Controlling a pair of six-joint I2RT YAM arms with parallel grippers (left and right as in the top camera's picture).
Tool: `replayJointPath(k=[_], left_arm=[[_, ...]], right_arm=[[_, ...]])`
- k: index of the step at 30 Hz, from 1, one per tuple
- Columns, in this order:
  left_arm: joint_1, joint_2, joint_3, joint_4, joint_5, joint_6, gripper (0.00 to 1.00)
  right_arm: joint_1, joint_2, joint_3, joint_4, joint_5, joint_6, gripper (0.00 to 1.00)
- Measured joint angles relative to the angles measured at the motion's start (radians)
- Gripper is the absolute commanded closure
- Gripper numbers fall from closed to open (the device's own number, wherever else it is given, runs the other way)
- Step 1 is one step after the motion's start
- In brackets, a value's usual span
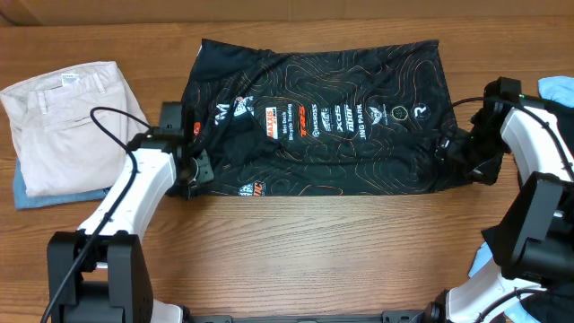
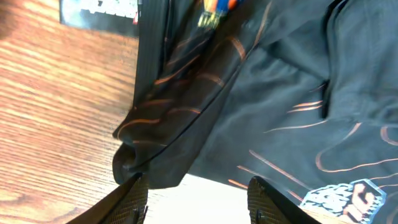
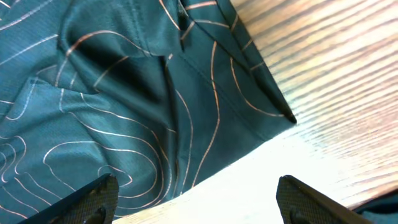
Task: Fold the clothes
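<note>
Between the left gripper (image 1: 196, 167) and right gripper (image 1: 446, 149), both spread and empty, the top (image 1: 314, 117) lies lengthwise, its near corners just ahead.

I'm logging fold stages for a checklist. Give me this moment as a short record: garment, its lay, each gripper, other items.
garment: black sports top with orange contour lines
lay: spread flat on the wooden table, centre
left gripper: open, at the top's left edge, holding nothing
right gripper: open, at its right edge, holding nothing
aside: folded beige garment on a blue cloth, beside the left arm
</note>
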State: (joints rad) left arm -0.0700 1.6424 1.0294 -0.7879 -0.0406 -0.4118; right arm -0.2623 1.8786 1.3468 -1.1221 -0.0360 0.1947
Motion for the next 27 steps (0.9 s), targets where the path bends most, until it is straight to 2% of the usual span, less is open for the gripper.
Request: replayJointPath(k=[6, 11, 15, 18, 21, 27], left_arm=[[0.000, 0.000, -0.049, 0.055, -0.013, 0.003, 0.43], [0.000, 0.000, -0.053, 0.063, -0.055, 0.007, 0.61], [0.000, 0.000, -0.053, 0.061, -0.084, 0.011, 0.65], [0.000, 0.000, -0.056, 0.060, -0.097, 0.014, 0.77], [0.000, 0.000, -0.063, 0.063, -0.107, 0.019, 0.96], [0.000, 0.000, -0.069, 0.063, -0.172, 0.023, 0.96]], right_arm=[[0.000, 0.000, 0.000, -0.007, 0.000, 0.007, 0.15], [0.000, 0.000, 0.000, -0.007, 0.000, 0.010, 0.15], [0.000, 0.000, 0.000, -0.013, 0.000, 0.011, 0.15], [0.000, 0.000, 0.000, -0.015, 0.000, 0.010, 0.16], [0.000, 0.000, 0.000, -0.016, 0.000, 0.011, 0.16], [0.000, 0.000, 0.000, -0.016, 0.000, 0.011, 0.16]])
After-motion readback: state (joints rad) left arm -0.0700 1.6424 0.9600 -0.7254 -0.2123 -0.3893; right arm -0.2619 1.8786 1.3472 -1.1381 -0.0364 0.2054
